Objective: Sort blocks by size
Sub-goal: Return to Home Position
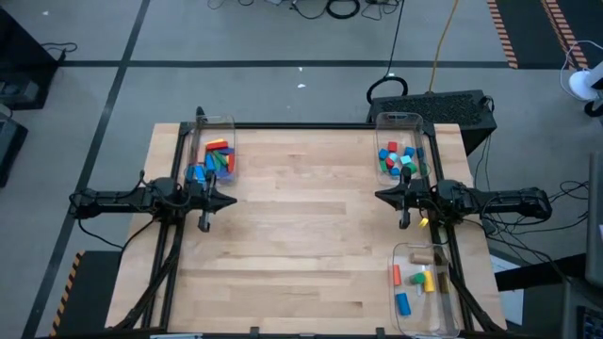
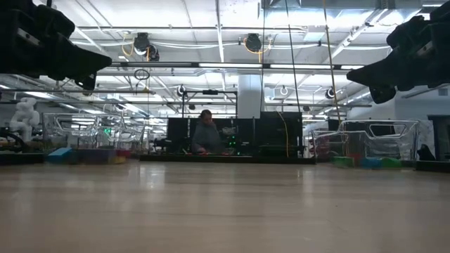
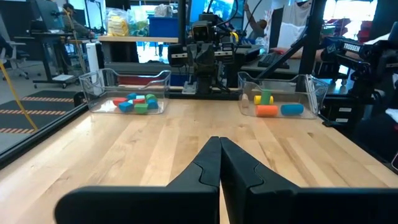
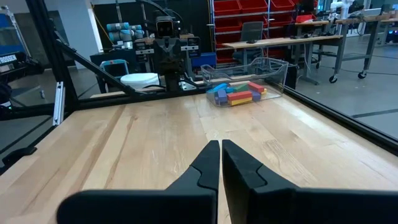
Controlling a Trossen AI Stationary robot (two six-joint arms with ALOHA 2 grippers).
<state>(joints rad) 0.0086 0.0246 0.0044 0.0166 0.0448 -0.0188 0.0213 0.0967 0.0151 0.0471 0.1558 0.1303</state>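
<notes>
Left gripper (image 1: pixel 229 200): jaws together, empty, table's (image 1: pixel 301 245) 9 o'clock side.
Right gripper (image 1: pixel 382 196): jaws together, empty, 3 o'clock side.
Blocks (image 1: pixel 215 158): in bins (image 1: pixel 215 120) (sorting judged done), 12 o'clock of left jaws, 1 and 5 of right.

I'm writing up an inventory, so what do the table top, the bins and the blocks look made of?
Table top: pale wood strips with visible grain, smooth, possibly sealed. Bins: clear glossy plastic, probably; the blocks show through the walls. Blocks: flat painted colours, red, blue, green, yellow; likely wood underneath, which seems to show bare on a tan cylinder.
</notes>
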